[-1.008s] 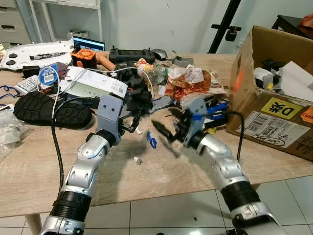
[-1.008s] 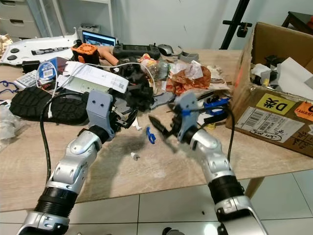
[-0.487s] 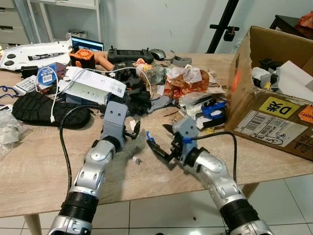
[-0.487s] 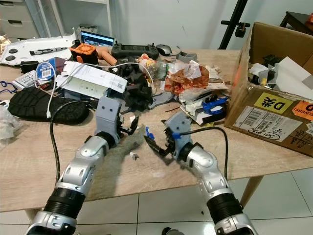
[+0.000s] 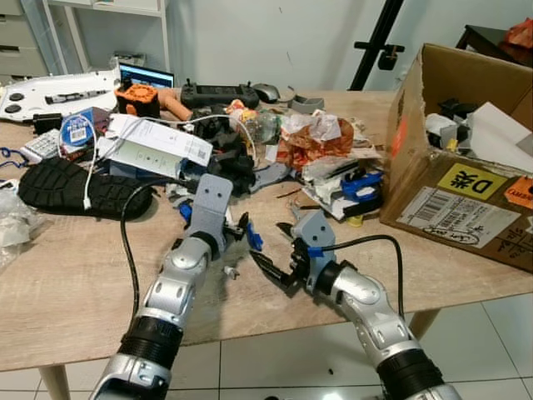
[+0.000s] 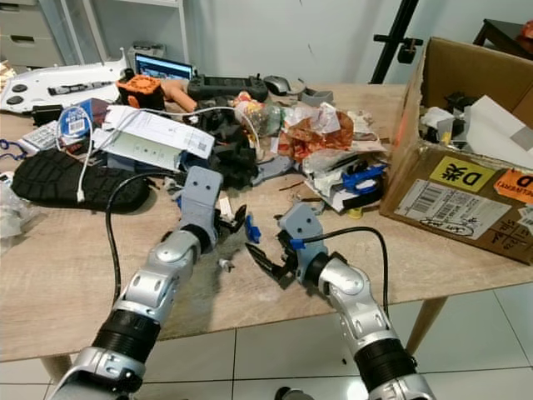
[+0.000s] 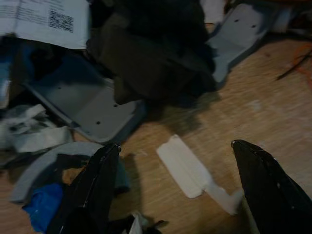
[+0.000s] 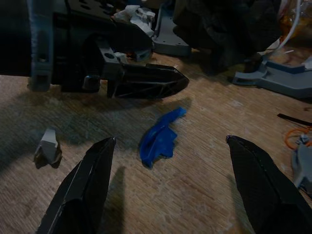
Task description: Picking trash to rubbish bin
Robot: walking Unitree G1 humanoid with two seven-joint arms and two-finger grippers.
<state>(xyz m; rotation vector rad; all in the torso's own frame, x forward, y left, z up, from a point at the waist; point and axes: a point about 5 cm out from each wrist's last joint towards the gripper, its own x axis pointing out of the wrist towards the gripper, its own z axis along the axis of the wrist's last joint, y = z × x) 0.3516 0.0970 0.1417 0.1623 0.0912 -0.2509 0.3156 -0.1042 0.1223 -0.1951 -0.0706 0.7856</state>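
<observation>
Blue plastic scrap [image 5: 254,241] lies on the wooden tabletop [image 5: 67,275], in plain view just right of my left tool's fingertips; since a moment ago my right tool [image 5: 273,252] has dropped closer to it. My left wrist view is dim: fingers apart over a white strip [image 7: 187,167]. My right wrist view shows the scrap between spread fingers [image 8: 80,187], a small grey bit [image 8: 48,146] beside them.

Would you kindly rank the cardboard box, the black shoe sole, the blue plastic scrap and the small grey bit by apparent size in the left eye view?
1. Cardboard box, largest.
2. Black shoe sole.
3. Blue plastic scrap.
4. Small grey bit, smallest, though it and the scrap are both tiny and the gap is slight.
</observation>
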